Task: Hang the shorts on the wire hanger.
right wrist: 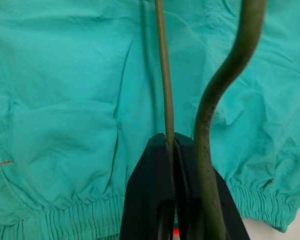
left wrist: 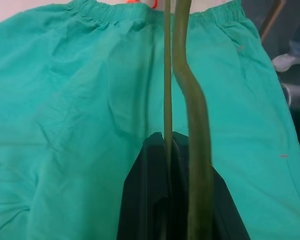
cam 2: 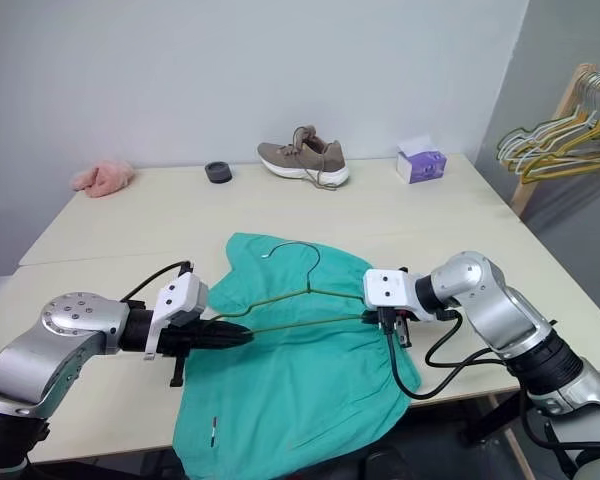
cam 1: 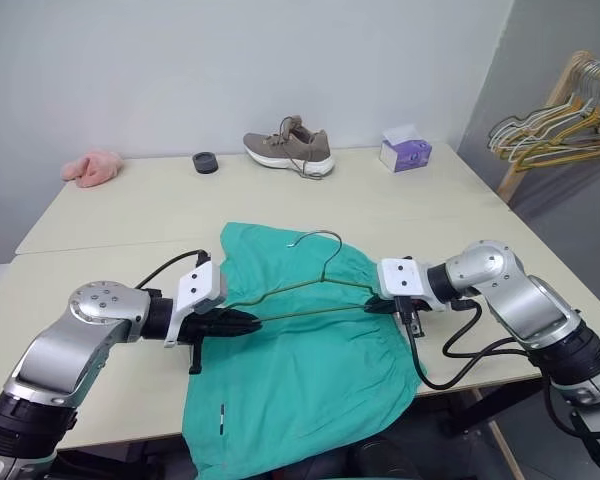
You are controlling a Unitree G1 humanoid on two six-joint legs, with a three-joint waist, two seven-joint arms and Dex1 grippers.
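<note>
the shorts (cam 1: 300,370) lie spread on the table (cam 1: 110,225), front edge hanging off it, lower hem cut off by the frame. the wire hanger (cam 1: 315,283) is held just above the fabric, stretched btwn both claws, hook (cam 2: 298,247) pointing away toward the far side. left gripper (cam 1: 242,321) is pinched closed on the hanger's bottom wire at its left corner; in the wrist view the thin wire runs straight out from btwn the black fingers (left wrist: 145,200), w/ the sloped wire beside it. right gripper (cam 1: 380,305) is clamped on the bottom wire at the right corner, fingertips showing just left of and below its white housing from the head; wrist view shows wire nipped btwn fingers (right wrist: 150,195), waistband (right wrist: 70,217) right under them. orange tag barely peeks out, can't read it.
</note>
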